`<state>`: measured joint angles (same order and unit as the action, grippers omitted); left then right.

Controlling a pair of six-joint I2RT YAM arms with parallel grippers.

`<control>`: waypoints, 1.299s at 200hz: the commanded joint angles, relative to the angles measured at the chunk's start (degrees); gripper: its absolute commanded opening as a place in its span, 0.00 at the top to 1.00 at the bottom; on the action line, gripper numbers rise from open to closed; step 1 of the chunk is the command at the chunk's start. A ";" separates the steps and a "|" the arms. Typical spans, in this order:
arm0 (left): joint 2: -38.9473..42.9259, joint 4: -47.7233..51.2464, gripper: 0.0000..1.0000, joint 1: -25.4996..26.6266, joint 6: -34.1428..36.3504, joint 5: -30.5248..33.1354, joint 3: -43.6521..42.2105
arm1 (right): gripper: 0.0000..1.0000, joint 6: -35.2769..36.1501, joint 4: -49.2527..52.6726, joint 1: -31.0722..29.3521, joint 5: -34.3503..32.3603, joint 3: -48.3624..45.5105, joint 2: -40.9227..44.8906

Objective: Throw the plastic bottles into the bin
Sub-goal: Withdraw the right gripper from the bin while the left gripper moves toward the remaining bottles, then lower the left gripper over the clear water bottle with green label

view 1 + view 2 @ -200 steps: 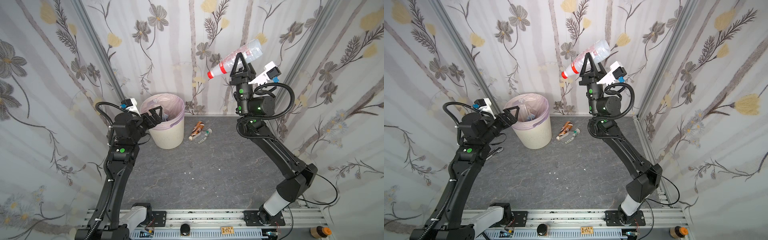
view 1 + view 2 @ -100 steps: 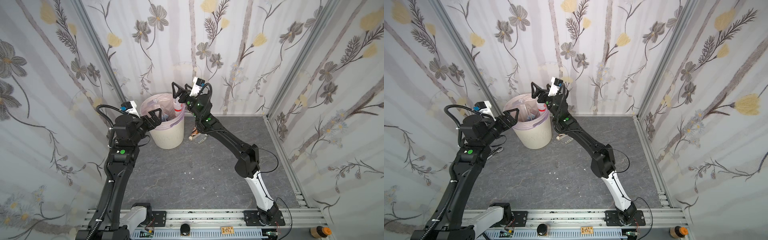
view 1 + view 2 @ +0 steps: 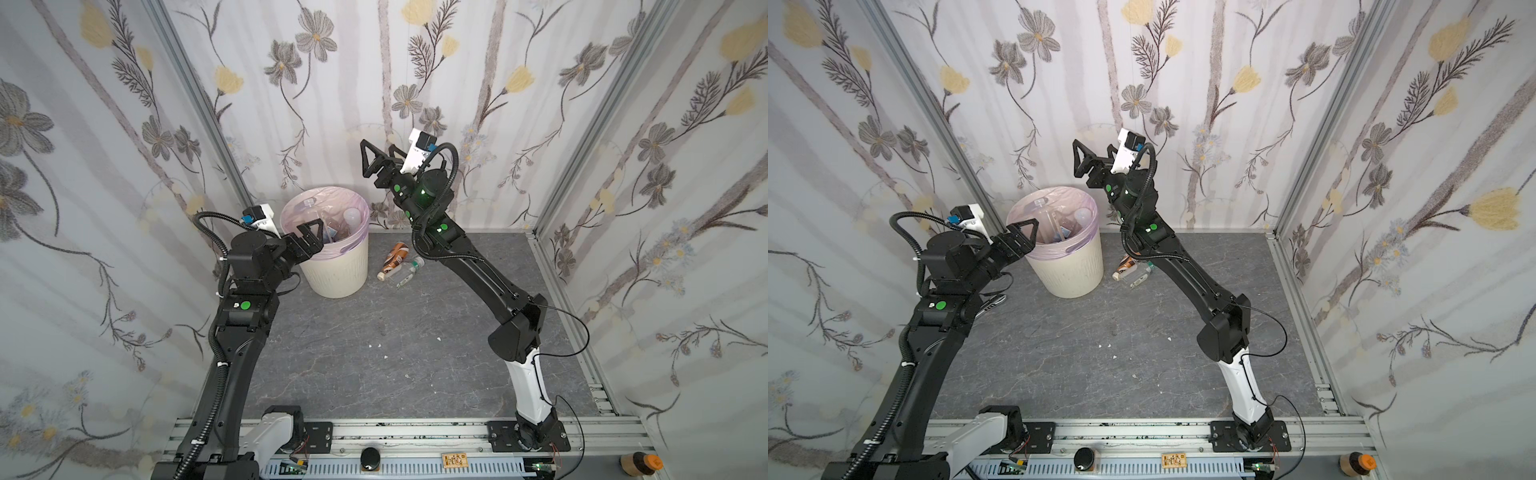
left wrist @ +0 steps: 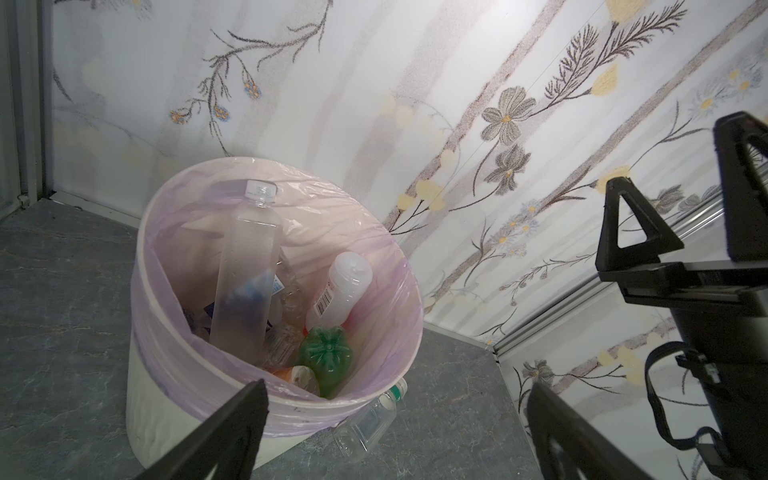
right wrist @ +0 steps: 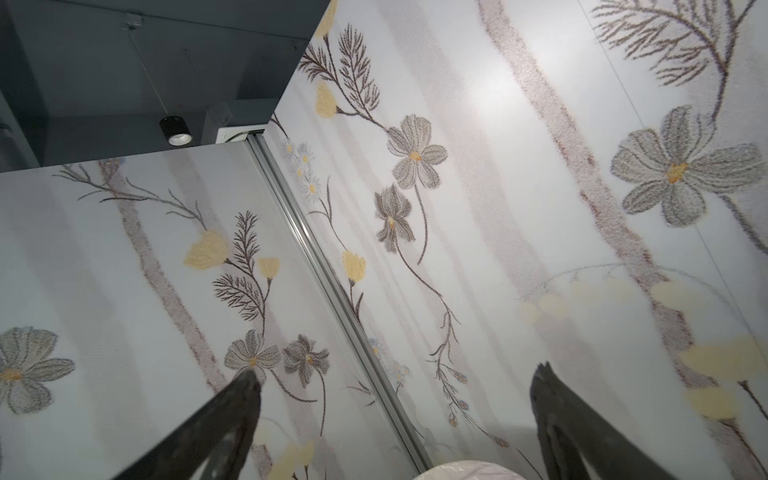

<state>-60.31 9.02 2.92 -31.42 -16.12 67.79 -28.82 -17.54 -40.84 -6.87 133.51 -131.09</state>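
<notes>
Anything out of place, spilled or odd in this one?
Two bottles lie on the floor beside the bin, not in it: a brown-labelled bottle and a clear green-capped bottle. A few small white scraps dot the floor.

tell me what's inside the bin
Inside the bin, within a lilac bag: a tall clear bottle, a white bottle, a green bottle and other clear bottles. Whatever lies under that pile is covered.

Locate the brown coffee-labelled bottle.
In both top views the brown bottle lies on the floor just right of the bin, beside a clear green-capped bottle.
</notes>
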 commanded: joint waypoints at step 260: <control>-51.71 17.04 0.00 38.35 26.37 26.21 35.33 | 0.00 -2.88 6.80 29.06 8.88 -80.68 52.33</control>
<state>-106.89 20.71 41.52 -6.17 9.45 97.43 -32.86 -10.00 -12.23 -0.84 55.86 -80.84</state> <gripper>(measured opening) 0.997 0.995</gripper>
